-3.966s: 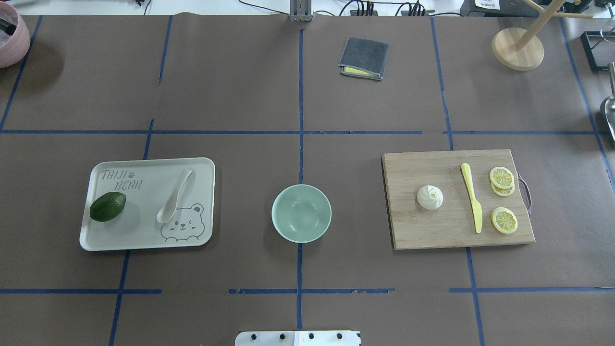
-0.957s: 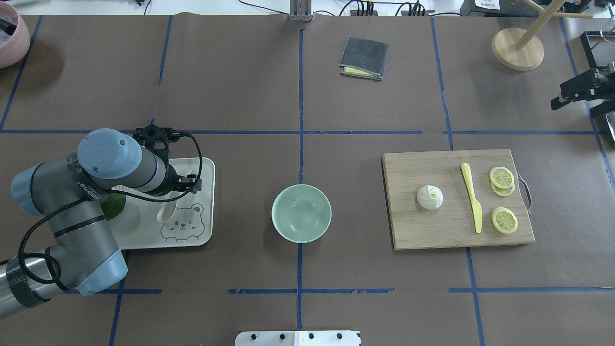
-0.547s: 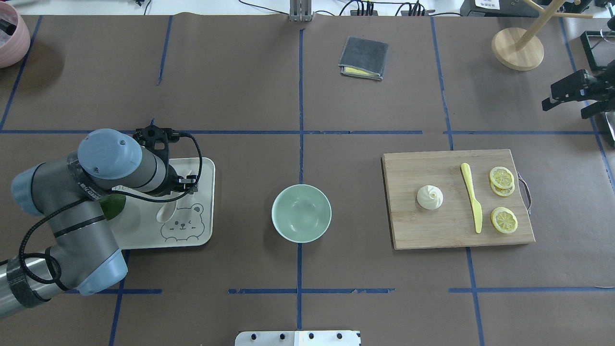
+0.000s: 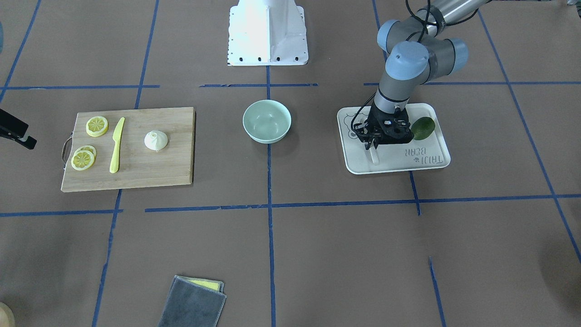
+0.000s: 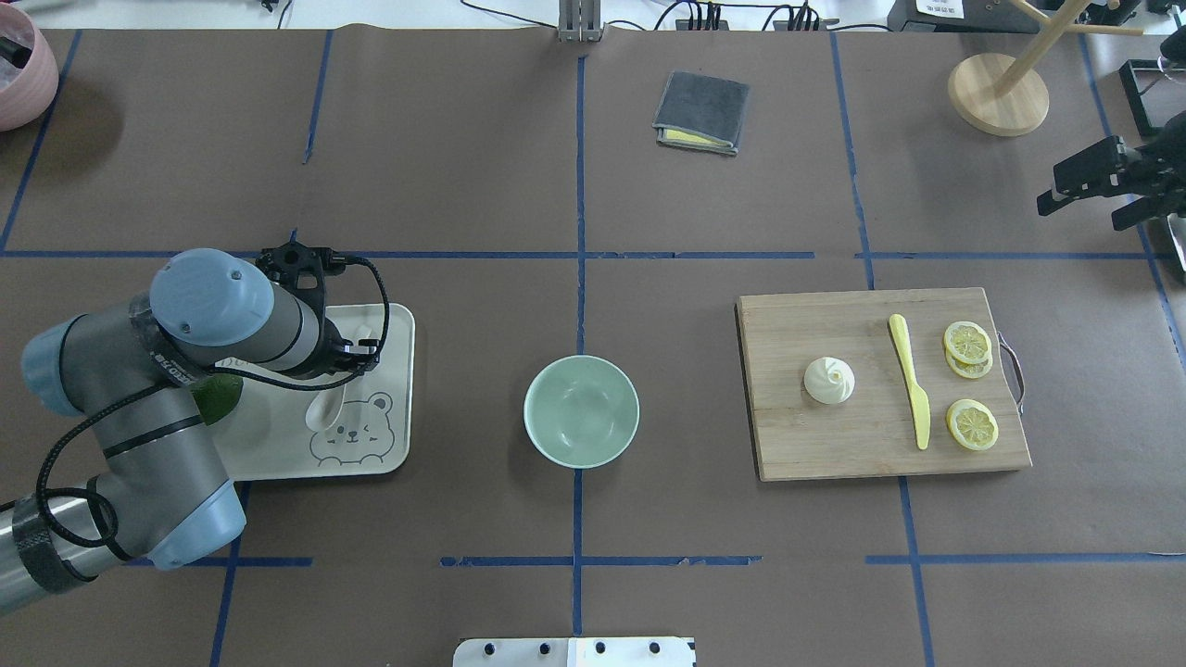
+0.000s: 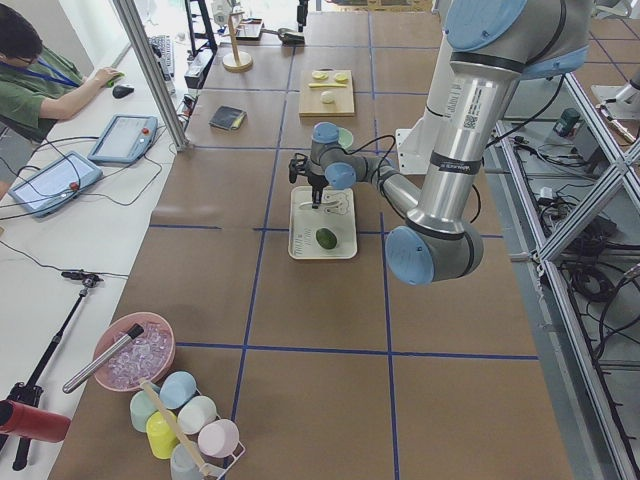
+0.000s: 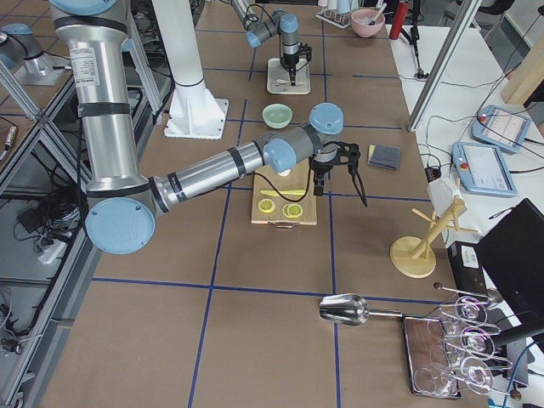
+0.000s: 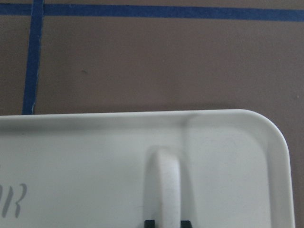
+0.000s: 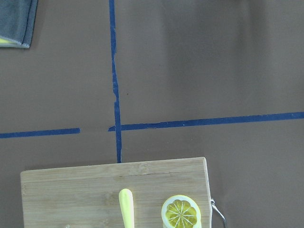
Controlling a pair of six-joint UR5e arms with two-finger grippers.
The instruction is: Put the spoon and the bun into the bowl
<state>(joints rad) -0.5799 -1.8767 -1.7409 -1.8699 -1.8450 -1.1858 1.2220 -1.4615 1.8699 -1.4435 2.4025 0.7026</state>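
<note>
Grips the spoon (image 5: 323,409) by its handle with the left gripper (image 4: 371,146), jaws closed on it, with a black fingertip (image 8: 150,223) against each side in the left wrist view. Points that gripper down onto the tray (image 5: 278,454), flat toward the desk's left end, nearer the robot's edge than the far edge. Has the spoon on the tray's side facing the bowl (image 5: 581,412), scoop toward the robot's edge, handle toward the far edge; cannot tell scoop contact with the tray. Has an avocado (image 4: 423,128) on the tray's half nearer the left end, apart from the spoon. Has the bowl upright at the desk's mid-length, between tray and board (image 5: 834,445), well apart from both. Has the bun (image 5: 829,380) on the board, pointed top up, on the side nearer the bowl; next toward the right end a yellow knife (image 5: 910,380), then lemon slices (image 5: 972,424), all clear of the bun. Has the board flat toward the right end, level with the bowl. Holds the right gripper (image 5: 1082,208) in the air over the right end, beyond the board toward the far edge, jaws open. Sees from the right wrist the board's far edge, the knife's handle end and one lemon slice. Shows a folded grey cloth (image 5: 701,111) near the far edge.
</note>
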